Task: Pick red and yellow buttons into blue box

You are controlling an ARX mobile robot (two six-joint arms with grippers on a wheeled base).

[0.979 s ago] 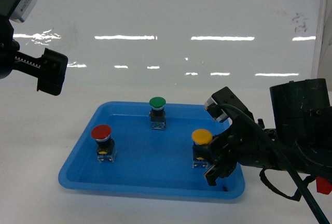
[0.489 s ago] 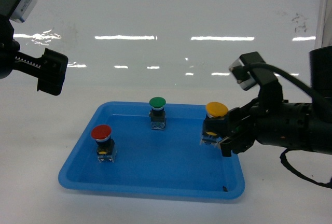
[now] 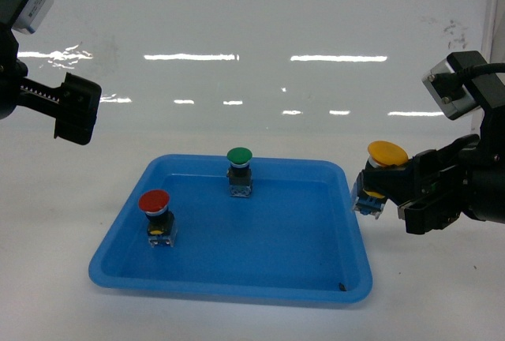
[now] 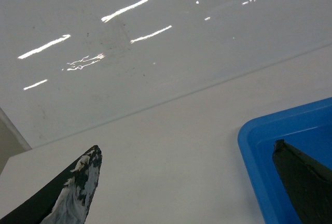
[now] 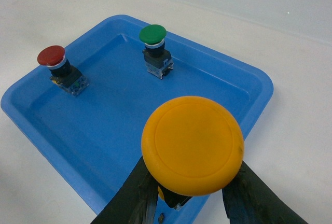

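My right gripper (image 3: 388,201) is shut on the yellow button (image 3: 387,154), held in the air just past the right rim of the shallow blue tray (image 3: 237,287). In the right wrist view the yellow button (image 5: 192,143) fills the middle, its cap hiding the tips of the right gripper (image 5: 191,197). The red button (image 3: 155,203) stands upright in the tray's left part; the right wrist view shows the red button (image 5: 52,55) too. My left gripper (image 3: 76,109) hangs open, high at the left; between the fingers of the left gripper (image 4: 187,146) is nothing. The blue box is out of view.
A green-capped button (image 3: 239,156) stands upright at the back middle of the tray, and the right wrist view also has this green-capped button (image 5: 153,33). The tray's corner (image 4: 254,151) shows in the left wrist view. The tray lies on a white table (image 3: 47,222) before a glossy white wall.
My right gripper has lifted the yellow button out of the tray and carried it up and to the right, past the tray's right rim. The left arm has not moved.
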